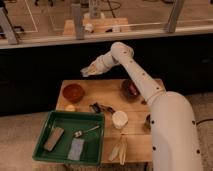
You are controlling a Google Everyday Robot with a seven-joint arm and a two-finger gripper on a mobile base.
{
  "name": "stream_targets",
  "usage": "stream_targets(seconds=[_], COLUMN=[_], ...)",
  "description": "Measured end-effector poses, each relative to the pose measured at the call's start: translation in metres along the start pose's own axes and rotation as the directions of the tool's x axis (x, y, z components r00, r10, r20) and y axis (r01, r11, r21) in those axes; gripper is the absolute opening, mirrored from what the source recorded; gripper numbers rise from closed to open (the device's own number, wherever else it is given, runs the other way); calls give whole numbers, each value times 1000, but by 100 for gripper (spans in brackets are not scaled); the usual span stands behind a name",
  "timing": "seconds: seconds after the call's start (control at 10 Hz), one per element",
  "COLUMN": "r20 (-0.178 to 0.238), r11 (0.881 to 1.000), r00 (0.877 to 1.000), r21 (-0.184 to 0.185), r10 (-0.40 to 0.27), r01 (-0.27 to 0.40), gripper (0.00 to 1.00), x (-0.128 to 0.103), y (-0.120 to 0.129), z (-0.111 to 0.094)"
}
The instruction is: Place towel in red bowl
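Green plastic forms the tray point(67, 125) at the near left of the wooden worktop point(105, 92), and the towel point(76, 148), a pale blue-grey cloth, is seen lying flat inside it, beside a brown block point(54, 138) and a spoon point(86, 132). The red bowl point(73, 92) is set at the far left corner of the worktop, apart from the tray. The claw point(89, 70) is held in the air above and slightly right of the red bowl; whether it is open or closed cannot be told. A white cup point(119, 119) and a dark bowl point(130, 88) are found further right.
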Motion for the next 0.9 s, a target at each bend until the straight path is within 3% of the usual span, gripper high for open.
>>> stream_targets(seconds=[0.4, 0.9], r20=[-4, -28], r11=[1000, 988], r00=[1000, 990], r21=[6, 65], r10=[-12, -140], r01=[12, 142], gripper=[0, 0], x=[-3, -25], y=[1, 18], z=[2, 3])
